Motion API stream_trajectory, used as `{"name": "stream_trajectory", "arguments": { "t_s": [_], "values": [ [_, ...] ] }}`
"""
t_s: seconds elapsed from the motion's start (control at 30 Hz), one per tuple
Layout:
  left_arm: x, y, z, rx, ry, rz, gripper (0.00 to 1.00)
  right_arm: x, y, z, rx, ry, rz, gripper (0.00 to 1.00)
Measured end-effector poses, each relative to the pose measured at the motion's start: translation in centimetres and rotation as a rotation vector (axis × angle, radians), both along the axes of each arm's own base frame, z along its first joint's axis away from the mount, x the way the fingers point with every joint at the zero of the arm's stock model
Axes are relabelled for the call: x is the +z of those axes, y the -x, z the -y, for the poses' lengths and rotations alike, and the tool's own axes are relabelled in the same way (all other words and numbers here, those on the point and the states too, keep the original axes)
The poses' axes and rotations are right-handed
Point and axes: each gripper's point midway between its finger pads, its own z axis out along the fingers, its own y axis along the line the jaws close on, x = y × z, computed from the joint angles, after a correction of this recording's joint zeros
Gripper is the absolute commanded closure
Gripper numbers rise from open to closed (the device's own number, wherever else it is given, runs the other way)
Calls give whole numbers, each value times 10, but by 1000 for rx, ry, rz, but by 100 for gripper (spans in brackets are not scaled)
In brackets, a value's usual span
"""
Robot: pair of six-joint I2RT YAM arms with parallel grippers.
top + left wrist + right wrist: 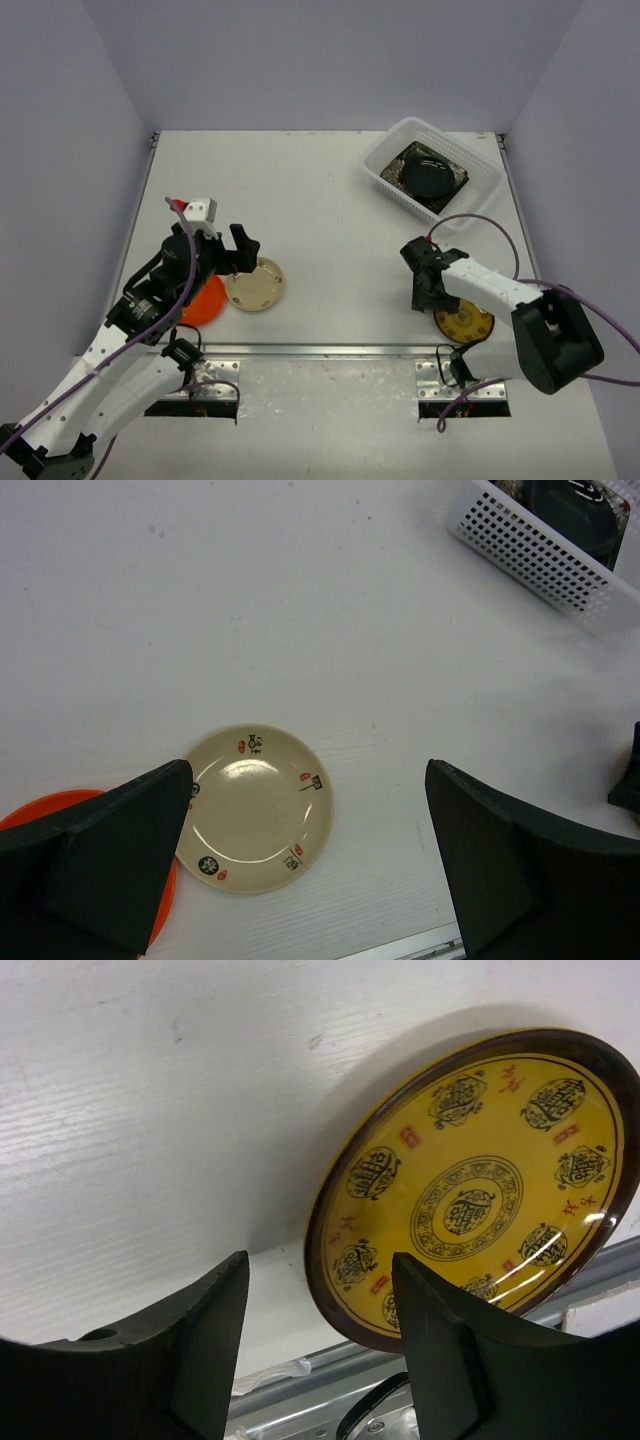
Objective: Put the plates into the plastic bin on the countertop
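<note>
Our right pincer [320, 1260] is open partway and holds nothing. It sits low at the edge of the round yellow-patterned plate with the dark rim [470, 1190]. That plate lies on the plain white tabletop [330, 220], next to the metal rail [320, 350].

Our left pincer [308, 775] is wide open and empty above the round cream plate [255, 805]. The round orange plate [60, 810] is just beside it.

The white plastic basket [385, 185] at the far right has dark plates in it. We think this is the picking-up step. Next we must slip a finger under a rim and pinch.
</note>
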Motion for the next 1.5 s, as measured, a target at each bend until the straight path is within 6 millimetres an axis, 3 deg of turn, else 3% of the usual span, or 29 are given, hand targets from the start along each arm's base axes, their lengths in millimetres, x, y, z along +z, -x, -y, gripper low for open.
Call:
{"name": "stream_trajectory", "arguments": {
  "t_s": [0.2,0.37,0.43,0.47,0.67,0.8,0.9,1.03,1.2,1.4,1.5],
  "values": [
    [2,1,-1,0,5,9,0,-7,4,-2,25,41,-35,60],
    [4,3,0,-6,10,17,0,-9,4,-2,17,47,-37,81],
    [5,3,0,-8,12,21,0,-10,4,-2,16,51,-40,97],
    [6,3,0,-8,13,22,0,-10,4,-1,17,53,-43,100],
    [9,6,3,-21,20,33,0,-8,2,3,54,107,-52,100],
    [9,6,3,-22,21,35,0,2,-2,-4,159,178,-72,100],
    [9,6,3,-22,21,35,0,17,-15,-24,289,233,-58,100],
    [10,7,3,-23,22,37,0,36,-38,-77,457,242,18,100],
    [14,9,2,-24,30,52,0,59,-41,-105,573,303,49,100],
    [14,8,-1,-3,27,55,0,119,-58,-159,719,327,205,100],
    [11,6,-13,70,19,49,0,149,-77,-177,782,337,286,100]
  ]
}}
